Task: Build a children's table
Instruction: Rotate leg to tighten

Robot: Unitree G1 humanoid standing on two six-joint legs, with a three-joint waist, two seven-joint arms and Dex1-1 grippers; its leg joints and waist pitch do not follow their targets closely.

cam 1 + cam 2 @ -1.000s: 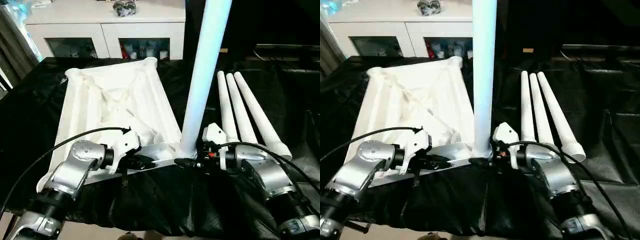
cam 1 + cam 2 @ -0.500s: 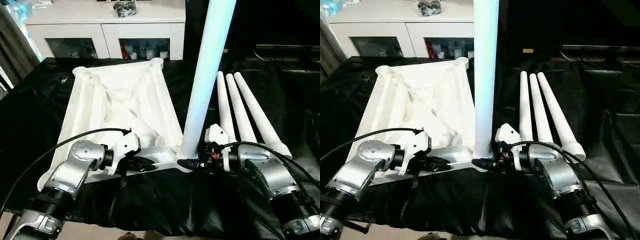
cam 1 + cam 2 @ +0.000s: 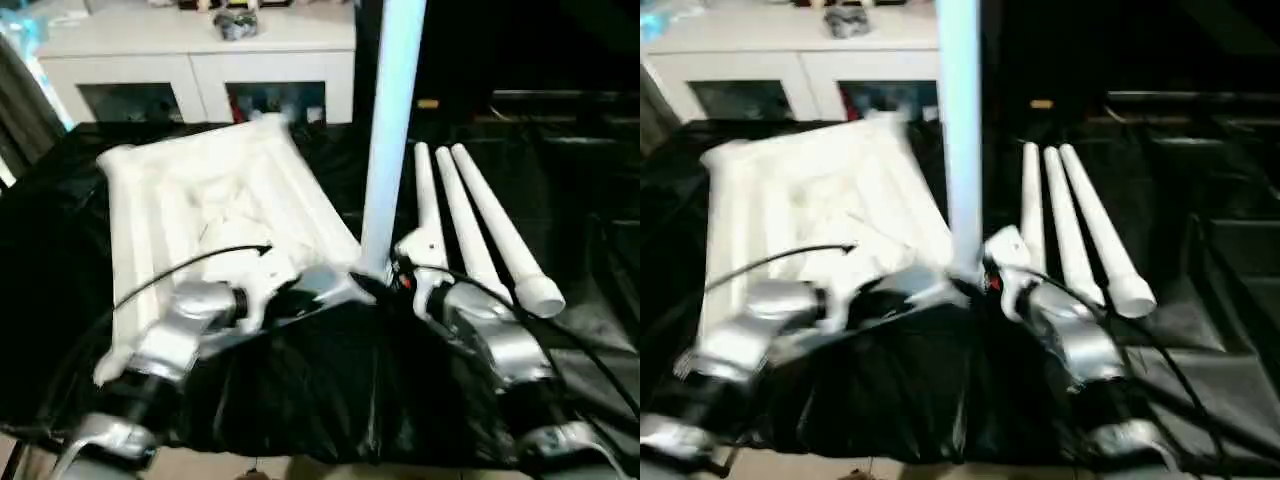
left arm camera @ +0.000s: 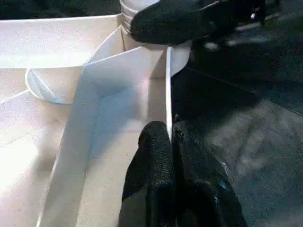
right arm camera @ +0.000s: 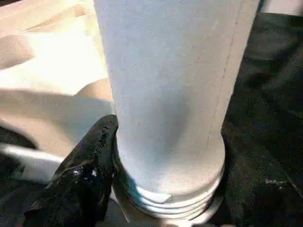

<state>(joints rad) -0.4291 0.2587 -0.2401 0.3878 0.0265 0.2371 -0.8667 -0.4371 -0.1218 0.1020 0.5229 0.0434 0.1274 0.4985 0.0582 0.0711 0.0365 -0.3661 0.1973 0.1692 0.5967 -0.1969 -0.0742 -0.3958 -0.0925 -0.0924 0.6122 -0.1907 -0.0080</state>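
Note:
The white tabletop (image 3: 200,190) lies underside up on the black cloth. One white leg (image 3: 390,120) stands upright in its near right corner socket. My left gripper (image 3: 300,295) is shut on the tabletop's thin near rim (image 4: 167,94), a finger on each side of it. My right gripper (image 3: 385,280) is at the foot of the upright leg (image 5: 175,94). One of its black fingers (image 5: 90,165) presses against the leg just above the ringed base, and the leg hides the other finger.
Three more white legs (image 3: 470,215) lie side by side on the cloth, right of the upright leg. A white cabinet (image 3: 200,60) with glass doors stands behind the table. The black cloth (image 3: 330,390) hangs over the near edge.
The whole picture has shifted and blurred as the head moved. My left gripper keeps its grip on the rim. My right gripper stays at the leg's foot, fingers drawn in a little.

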